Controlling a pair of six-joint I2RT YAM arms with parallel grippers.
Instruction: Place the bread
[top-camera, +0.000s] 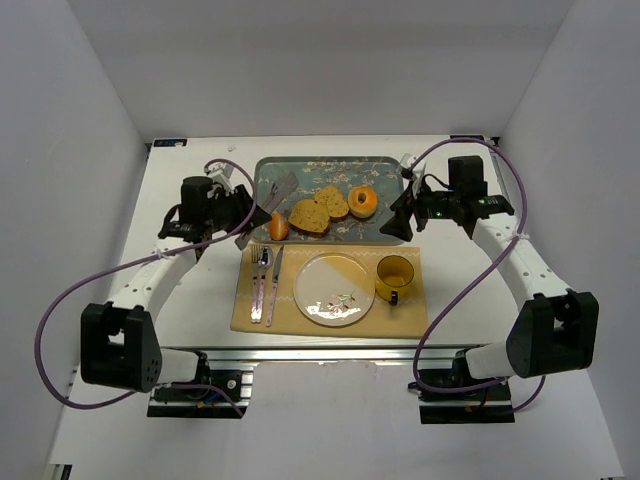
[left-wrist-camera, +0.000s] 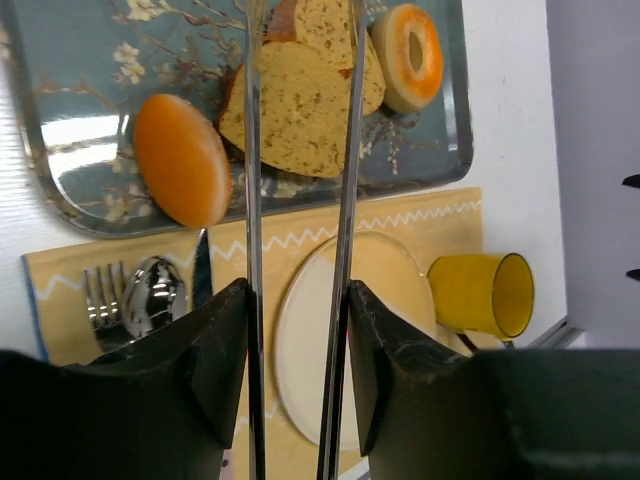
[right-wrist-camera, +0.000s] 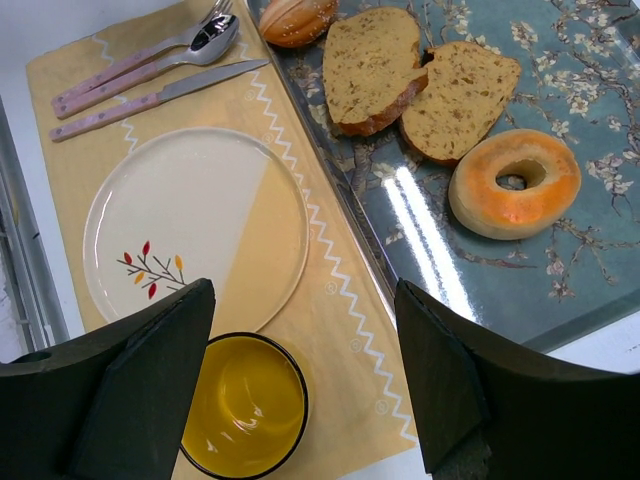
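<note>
The two flat golden-brown bread slices (right-wrist-camera: 375, 65) lie touching each other on the blue floral rectangular tray (top-camera: 300, 172), between a small orange oval bread roll (left-wrist-camera: 182, 158) and an orange-glazed ring doughnut (right-wrist-camera: 515, 182). The left gripper (left-wrist-camera: 297, 305) clamps thin metal tongs (left-wrist-camera: 252, 200) (blades parted). The right gripper (right-wrist-camera: 302, 300) hangs wide apart and empty above the right end of the tray.

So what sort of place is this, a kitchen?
Probably a test booth staged as a breakfast table: bare white walls, robot arms bolted at the edge, a placemat with plate, a tray of bread.
</note>
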